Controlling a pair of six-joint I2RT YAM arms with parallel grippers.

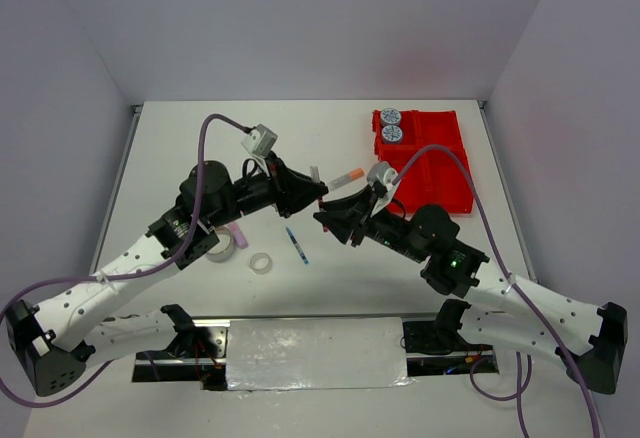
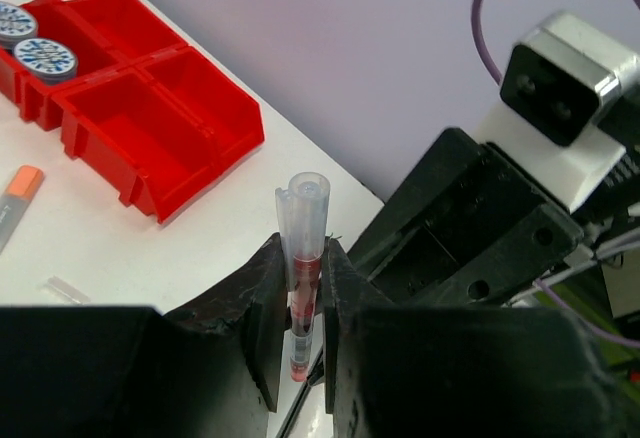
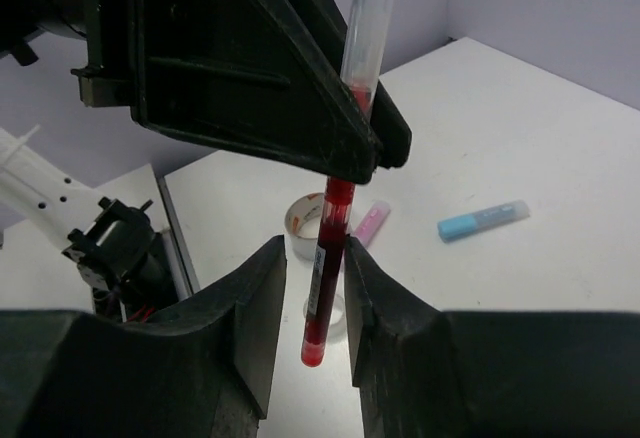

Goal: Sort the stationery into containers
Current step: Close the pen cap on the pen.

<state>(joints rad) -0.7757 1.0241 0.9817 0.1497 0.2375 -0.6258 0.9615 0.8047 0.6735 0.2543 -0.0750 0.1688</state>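
Near side, left of centre on the table: a clear tape ring lies flat. A second tape ring sits further left, partly under the left arm. A pink stick is just beside that second ring. A blue pen lies alone, right of the clear ring, well apart from it. The right wrist view also shows a blue stick on the table near the pink one, not touching it.

Mid table: both arms meet over the centre. The left gripper is clamped on the red pen at about mid-barrel. The pen is off the table and roughly upright, clear cap uppermost. The right gripper sits around the pen's lower end with its fingers slightly apart. A gap shows on one side of the barrel; I cannot tell whether the other side touches.

Just beyond the grippers: an orange-capped stick lies on the table, between them and the tray.

Far right: the red tray has four compartments. Two blue-patterned tape rolls lie flat, side by side, in its far-left compartment. The parts of the other compartments in view hold nothing.
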